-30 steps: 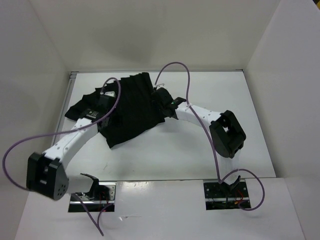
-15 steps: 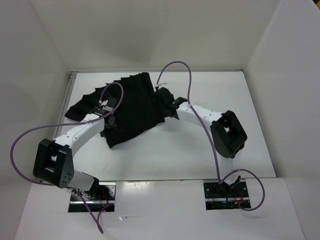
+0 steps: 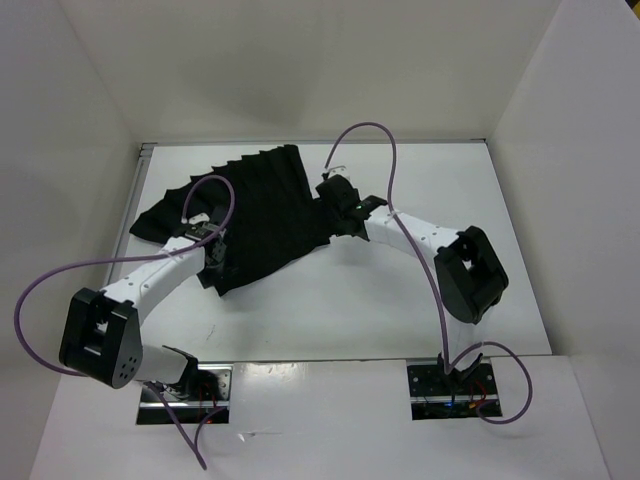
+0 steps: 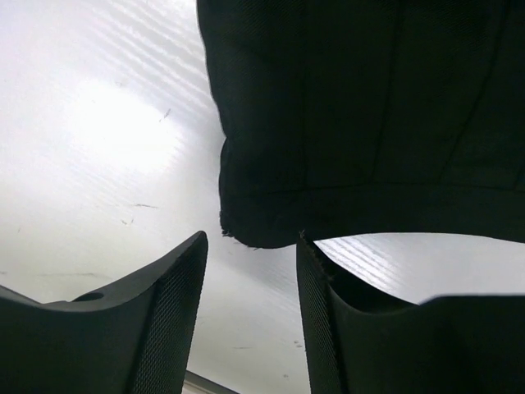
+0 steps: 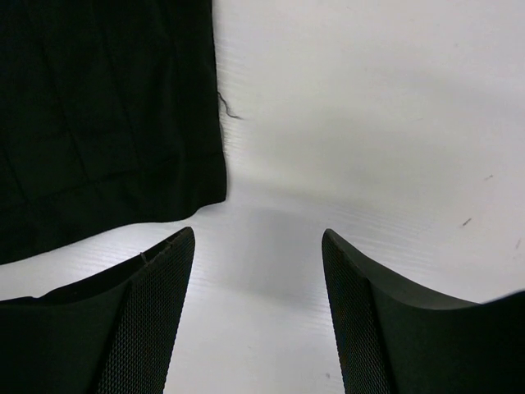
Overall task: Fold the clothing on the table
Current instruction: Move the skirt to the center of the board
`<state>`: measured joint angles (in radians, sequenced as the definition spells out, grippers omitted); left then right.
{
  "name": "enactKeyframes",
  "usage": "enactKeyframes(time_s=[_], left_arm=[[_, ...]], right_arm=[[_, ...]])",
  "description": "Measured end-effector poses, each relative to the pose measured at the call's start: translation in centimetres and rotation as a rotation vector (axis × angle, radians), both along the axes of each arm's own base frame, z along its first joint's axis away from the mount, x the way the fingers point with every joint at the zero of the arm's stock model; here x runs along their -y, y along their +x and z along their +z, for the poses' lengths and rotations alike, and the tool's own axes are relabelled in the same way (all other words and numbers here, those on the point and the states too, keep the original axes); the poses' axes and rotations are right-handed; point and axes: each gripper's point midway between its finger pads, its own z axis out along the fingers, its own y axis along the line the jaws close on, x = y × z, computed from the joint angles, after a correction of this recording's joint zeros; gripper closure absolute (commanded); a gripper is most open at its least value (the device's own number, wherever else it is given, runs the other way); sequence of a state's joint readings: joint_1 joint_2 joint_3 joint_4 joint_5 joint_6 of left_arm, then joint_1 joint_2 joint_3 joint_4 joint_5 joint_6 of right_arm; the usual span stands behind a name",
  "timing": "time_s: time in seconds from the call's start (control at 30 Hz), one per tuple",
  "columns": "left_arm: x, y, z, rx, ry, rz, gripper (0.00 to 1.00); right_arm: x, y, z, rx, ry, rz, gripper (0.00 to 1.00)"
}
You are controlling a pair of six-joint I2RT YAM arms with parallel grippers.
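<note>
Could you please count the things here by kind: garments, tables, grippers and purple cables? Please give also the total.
Garments: 1, the clothing
Tables: 1, the table
Grippers: 2, left gripper and right gripper
Purple cables: 2, left cable and right cable
Total: 6

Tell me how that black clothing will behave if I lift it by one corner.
Likely floppy: the clothing lies limp and rumpled on the table, so the rest should hang and drag. Its pleats may spread or bunch when pulled. The thin hem and matte weave suggest light, not slippery.
</note>
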<state>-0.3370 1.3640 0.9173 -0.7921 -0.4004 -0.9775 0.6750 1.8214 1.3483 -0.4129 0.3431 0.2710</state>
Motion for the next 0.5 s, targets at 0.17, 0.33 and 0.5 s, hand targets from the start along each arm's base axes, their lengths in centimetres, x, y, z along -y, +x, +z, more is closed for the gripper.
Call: enactKeyframes(time_s=[0.17,0.33,0.5], left_arm=[[-0.2,-0.8,-1.0,-0.023,0.0,0.023,0.48],[-0.3,-1.4,-2.2,-0.052,0.002,0.043,0.48],[-0.4,-1.6,-3.5,-0.074,0.009,0.047,0.49]], right_arm=[[0.8,-0.3,0.4,0.005,-0.005,-0.013,0.31],[1.7,-0.7,0.0,-0.004,-0.022,-0.025,0.31],[2.6,-1.1,0.6,0.002,-0.031,-0.038,0.31]])
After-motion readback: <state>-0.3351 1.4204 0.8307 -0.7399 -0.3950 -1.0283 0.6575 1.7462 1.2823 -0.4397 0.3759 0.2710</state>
